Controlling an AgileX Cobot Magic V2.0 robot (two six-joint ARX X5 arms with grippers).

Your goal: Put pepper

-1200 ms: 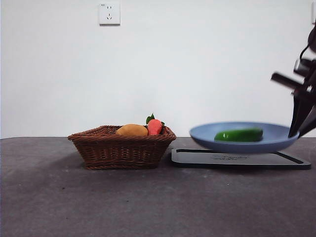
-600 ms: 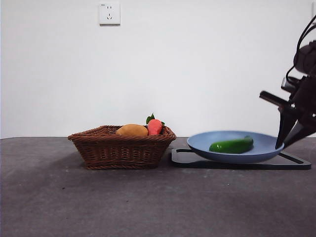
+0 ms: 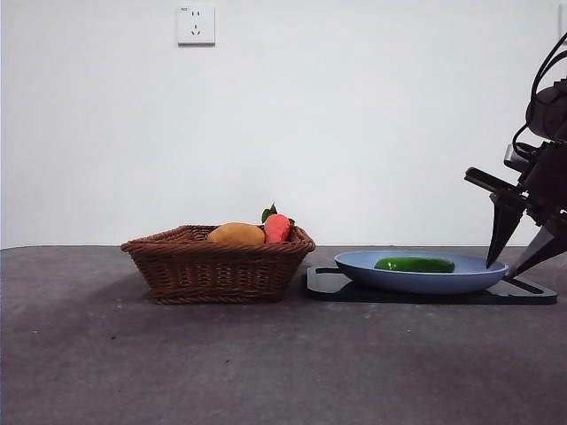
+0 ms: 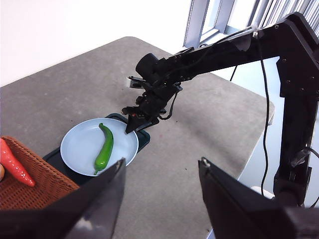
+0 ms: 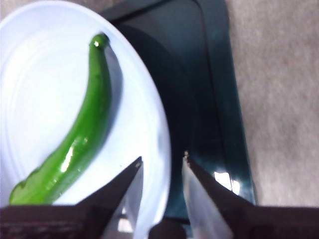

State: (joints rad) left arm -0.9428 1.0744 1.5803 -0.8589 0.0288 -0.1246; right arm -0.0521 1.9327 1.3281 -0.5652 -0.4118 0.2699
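The right end effector (image 3: 518, 264) hung at the plate's (image 3: 421, 280) far-right rim, its two black jaws spread apart and straddling the rim's edge without clamping it, one tip over the plate's inside, the other over the dark tray (image 3: 431, 293) beneath. In the right wrist view the same end effector (image 5: 160, 164) showed a clear gap between its jaws, with the plate's (image 5: 45, 74) pale blue edge running through that gap. The pepper (image 3: 414, 264) lay flat inside the plate, lengthwise, near the plate's middle and apart from the jaws; nothing gripped it. Seen from the right wrist, the pepper (image 5: 75, 137) curved across the plate just beside the inner jaw, its stem end pointing away. The plate sat on the tray, which rested on the grey surface (image 3: 266, 363). Beside the tray stood a wicker basket (image 3: 217, 264) holding an orange-yellow fruit (image 3: 236, 234) and a red-orange fruit (image 3: 277, 227). The left end effector (image 4: 162, 174) hovered well above the plate (image 4: 79, 149), jaws wide apart and empty, with the pepper (image 4: 104, 148) far below it.
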